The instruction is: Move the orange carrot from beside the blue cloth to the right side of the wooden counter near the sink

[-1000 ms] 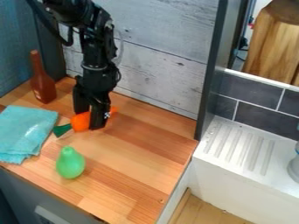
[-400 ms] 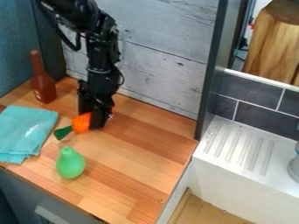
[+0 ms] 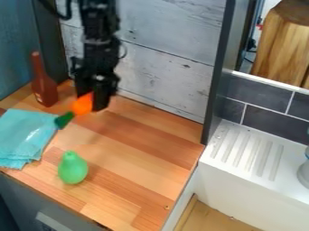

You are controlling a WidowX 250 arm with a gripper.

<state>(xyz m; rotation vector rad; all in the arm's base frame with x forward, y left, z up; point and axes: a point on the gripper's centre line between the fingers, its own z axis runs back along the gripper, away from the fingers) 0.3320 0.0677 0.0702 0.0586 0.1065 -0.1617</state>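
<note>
A black pincer (image 3: 92,103) grips a toy carrot (image 3: 82,104) around its orange body over the wooden surface (image 3: 142,146), near a turquoise cloth (image 3: 25,135); the carrot looks light, stiff and probably slick, its rounded sides likely prone to rolling; the thick middle promises a steadier hold than the green top (image 3: 64,120).

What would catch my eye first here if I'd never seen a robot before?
Probably the bright orange carrot near the back of the wooden counter, held in the black gripper with its green top angled toward the blue cloth. Next, perhaps the green pear nearer the front, then the brown bottle upright at the back left.
</note>
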